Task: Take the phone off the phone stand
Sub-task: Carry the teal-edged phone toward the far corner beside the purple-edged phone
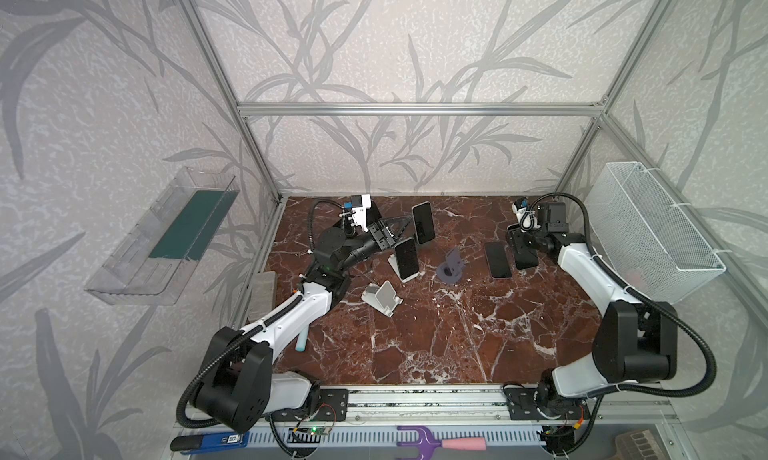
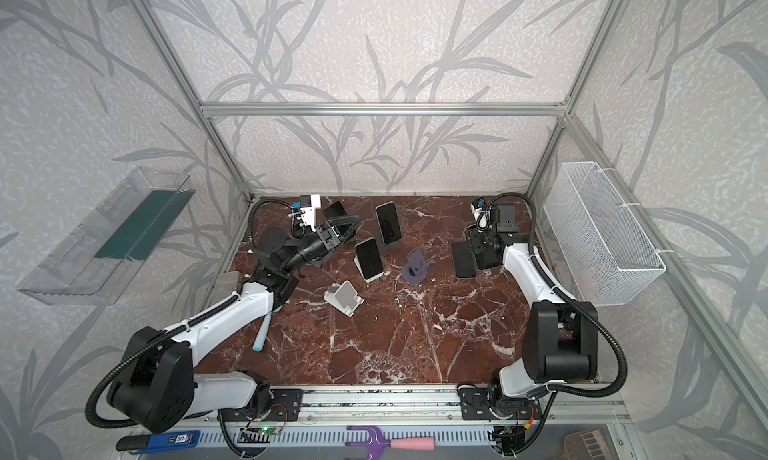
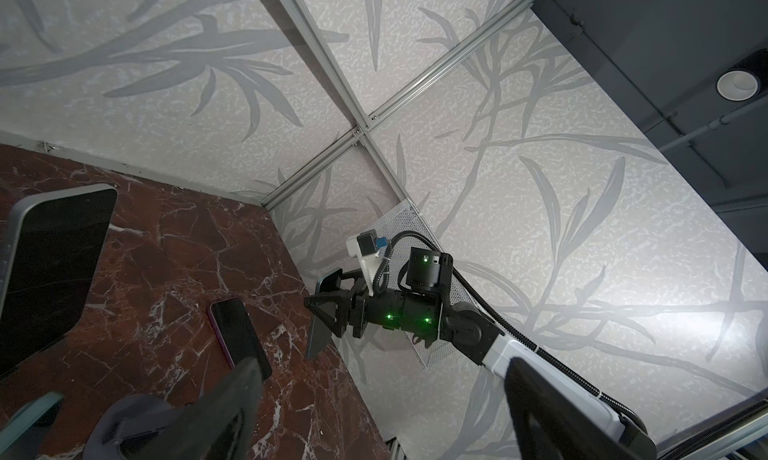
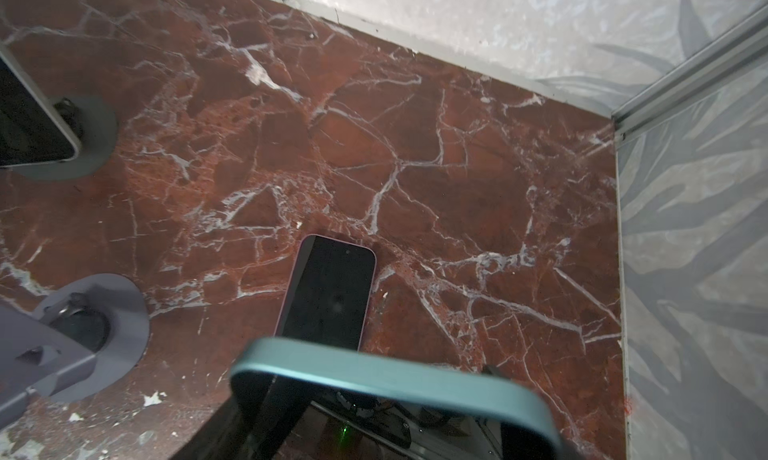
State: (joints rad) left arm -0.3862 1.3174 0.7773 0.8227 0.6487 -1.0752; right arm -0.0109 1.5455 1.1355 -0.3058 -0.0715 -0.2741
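While our right gripper (image 3: 327, 297) clamps the teal-edged, dark-screened phone (image 4: 395, 379) low over the red marble tabletop (image 1: 457, 345), clear of the empty grey plastic stand (image 1: 451, 266), our left gripper (image 1: 399, 226) gapes wide and empty beside the silver-edged phone propped at the rear (image 1: 423, 223). We fear lowering ours onto the pink-edged phone lying flat (image 4: 328, 289) just beside it, or a slip on slick glass; a left swing could topple the propped one.

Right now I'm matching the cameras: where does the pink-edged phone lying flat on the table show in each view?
In a top view: pink-edged phone, right of centre.
In a top view: phone, right of centre.
Left wrist: phone, mid-table.
Right wrist: phone, mid-picture.
Shared landmark: empty grey stand beside it.
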